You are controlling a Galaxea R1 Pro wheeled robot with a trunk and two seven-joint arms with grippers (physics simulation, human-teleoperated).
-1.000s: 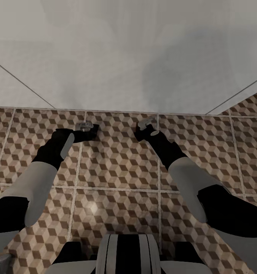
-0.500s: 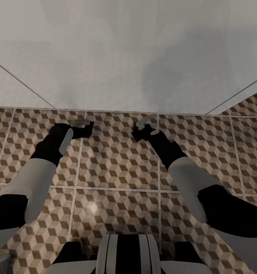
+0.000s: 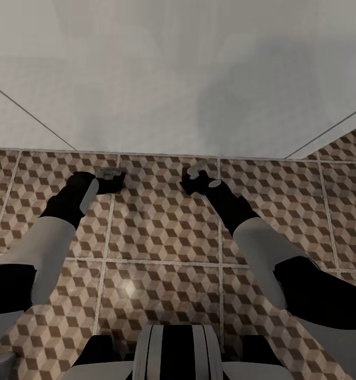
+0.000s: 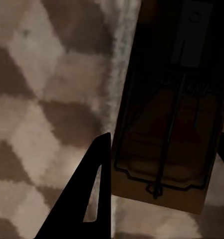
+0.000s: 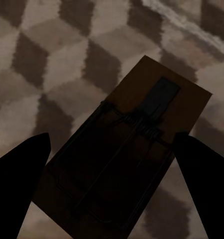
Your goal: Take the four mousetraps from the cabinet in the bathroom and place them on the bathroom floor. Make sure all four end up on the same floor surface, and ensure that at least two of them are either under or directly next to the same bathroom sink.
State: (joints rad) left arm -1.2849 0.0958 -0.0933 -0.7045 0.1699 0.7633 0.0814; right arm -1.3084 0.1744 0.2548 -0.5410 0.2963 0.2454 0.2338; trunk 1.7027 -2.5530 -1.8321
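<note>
Basically both arms reach low over the bathroom floor (image 3: 162, 232), near the foot of the white wall (image 3: 178, 79). Left gripper (image 3: 113, 180) has its fingers spread, and one mousetrap (image 4: 167, 124) lies flat on the tiles between the fingertips, beside a grout line; touching or not, cannot tell. Right gripper (image 3: 194, 180) also spread, a second mousetrap (image 5: 127, 159) flat on the tiles between its two fingers (image 5: 20, 174), not clearly pinched. No readable writing or brand on either board.

matt wooden mousetrap (image 5: 127, 164) with dark wire, on glossy tiled bathroom floor (image 3: 162, 248)
</note>
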